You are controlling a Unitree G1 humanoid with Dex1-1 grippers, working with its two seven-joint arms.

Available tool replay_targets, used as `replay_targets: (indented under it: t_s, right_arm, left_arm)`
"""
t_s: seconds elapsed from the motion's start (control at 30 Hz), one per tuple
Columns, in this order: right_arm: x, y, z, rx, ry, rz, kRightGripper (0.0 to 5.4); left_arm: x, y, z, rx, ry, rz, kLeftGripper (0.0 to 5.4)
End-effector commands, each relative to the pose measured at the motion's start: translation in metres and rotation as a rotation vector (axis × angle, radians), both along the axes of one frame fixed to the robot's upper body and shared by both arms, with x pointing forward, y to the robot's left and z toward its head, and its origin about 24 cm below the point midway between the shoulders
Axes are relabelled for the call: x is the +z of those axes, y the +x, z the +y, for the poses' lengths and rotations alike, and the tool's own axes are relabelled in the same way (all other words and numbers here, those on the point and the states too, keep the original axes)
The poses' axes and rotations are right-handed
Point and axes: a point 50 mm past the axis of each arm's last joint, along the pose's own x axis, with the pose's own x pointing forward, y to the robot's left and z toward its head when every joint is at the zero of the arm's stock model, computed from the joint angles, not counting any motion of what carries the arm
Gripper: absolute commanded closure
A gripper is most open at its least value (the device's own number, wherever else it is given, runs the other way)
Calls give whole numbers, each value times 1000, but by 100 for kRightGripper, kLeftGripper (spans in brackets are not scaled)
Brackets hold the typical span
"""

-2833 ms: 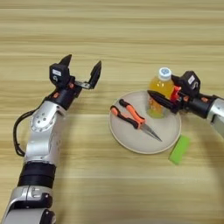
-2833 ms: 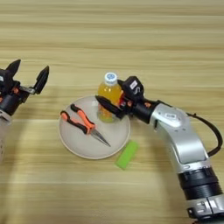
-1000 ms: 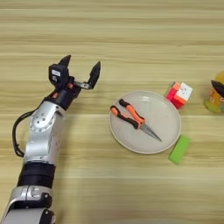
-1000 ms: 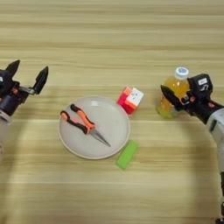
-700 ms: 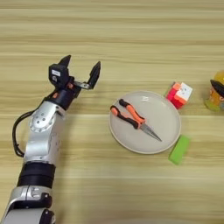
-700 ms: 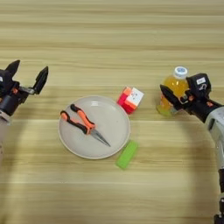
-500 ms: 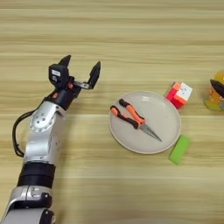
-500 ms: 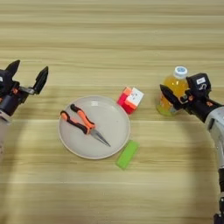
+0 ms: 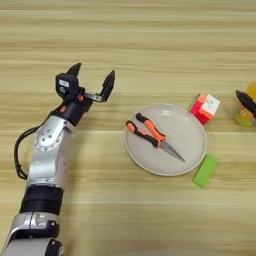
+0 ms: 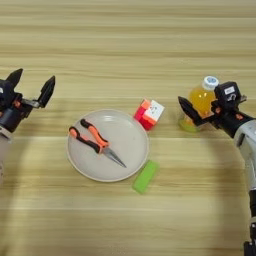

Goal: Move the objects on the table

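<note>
The orange-juice bottle [image 10: 201,102] with its white cap stands upright on the table [image 10: 128,215] at the right. My right gripper [image 10: 192,107] is open around it; the near finger [image 10: 188,110] lies across the bottle's lower left side and the far finger is hidden behind it. The multicoloured puzzle cube [image 10: 149,113] sits just right of a round beige plate [image 10: 85,162]. On that plate lie the orange-and-black pliers [image 10: 96,142], jaws pointing right and toward me. My left gripper [image 9: 93,80] hovers open and empty, well left of the plate.
A small green block [image 10: 145,176] lies on the table just off the plate's lower right rim. My left forearm [image 9: 50,150] stretches down the left side with a black cable looped beside it.
My right gripper has carried the bottle from the plate to the right and set it down, uncovering the cube. Over the last second its near finger has eased slightly left. The left arm is still.
</note>
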Motion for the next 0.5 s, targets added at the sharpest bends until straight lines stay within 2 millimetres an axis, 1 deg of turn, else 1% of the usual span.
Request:
replay_targets:
  t_s: [0.03,0.3,0.5]
  right_arm:
    - [8,4,3,15,-1,-38,1]
    - [21,5,5,19,9,-124,1]
    - [38,4,9,26,30,-225,1]
  left_arm:
    - [1,1,1,-2,19,-5,0]
    - [1,2,1,-2,19,-5,0]
    - [1,2,1,-3,18,-4,0]
